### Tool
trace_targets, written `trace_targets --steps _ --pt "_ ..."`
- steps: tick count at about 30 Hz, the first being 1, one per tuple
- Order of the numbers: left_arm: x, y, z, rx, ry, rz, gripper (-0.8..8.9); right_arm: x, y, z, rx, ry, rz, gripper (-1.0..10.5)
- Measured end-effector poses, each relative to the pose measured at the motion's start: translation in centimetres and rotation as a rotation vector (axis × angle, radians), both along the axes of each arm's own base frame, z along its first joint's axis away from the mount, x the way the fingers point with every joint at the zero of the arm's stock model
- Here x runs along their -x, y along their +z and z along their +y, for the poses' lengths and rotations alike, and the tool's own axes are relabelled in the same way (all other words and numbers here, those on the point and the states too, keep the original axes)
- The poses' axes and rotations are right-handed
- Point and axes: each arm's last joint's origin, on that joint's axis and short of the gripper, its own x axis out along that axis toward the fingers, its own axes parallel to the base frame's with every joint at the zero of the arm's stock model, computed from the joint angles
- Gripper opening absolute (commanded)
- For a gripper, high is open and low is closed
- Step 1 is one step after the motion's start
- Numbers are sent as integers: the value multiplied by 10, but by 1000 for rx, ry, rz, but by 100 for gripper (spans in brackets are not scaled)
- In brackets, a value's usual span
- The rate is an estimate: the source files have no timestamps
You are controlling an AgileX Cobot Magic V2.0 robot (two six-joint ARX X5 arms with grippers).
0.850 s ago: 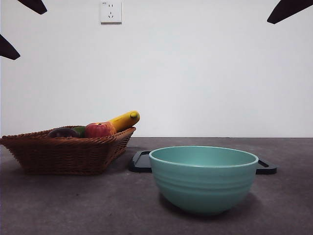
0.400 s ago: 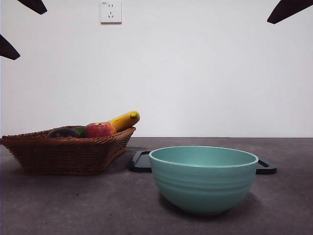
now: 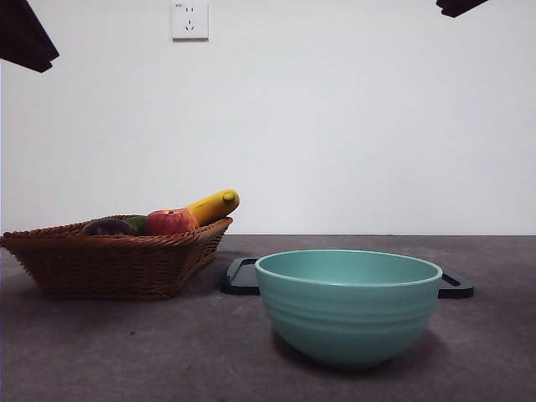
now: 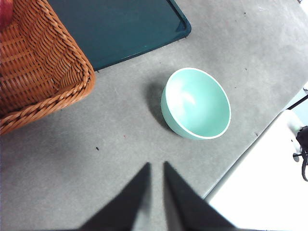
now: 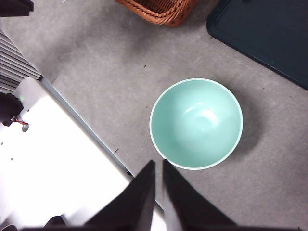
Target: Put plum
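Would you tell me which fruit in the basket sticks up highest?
The yellow banana; its tip rises above the red apple and the dark plum.

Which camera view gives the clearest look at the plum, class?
The front view: the plum shows as a dark round top above the basket rim, left of the apple. The left and right wrist views show only part of the basket, not the plum.

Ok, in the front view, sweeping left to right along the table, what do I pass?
Wicker basket holding the plum, then the red apple, then the banana → dark tray → teal bowl. The green fruit between plum and apple is mostly hidden.
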Motion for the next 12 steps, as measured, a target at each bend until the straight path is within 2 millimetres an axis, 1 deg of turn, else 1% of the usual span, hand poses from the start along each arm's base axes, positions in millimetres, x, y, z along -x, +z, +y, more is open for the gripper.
trace_targets --steps 12 --pt "0 0 0 0 0 -1 7 0 0 0 1 3 -3 5"
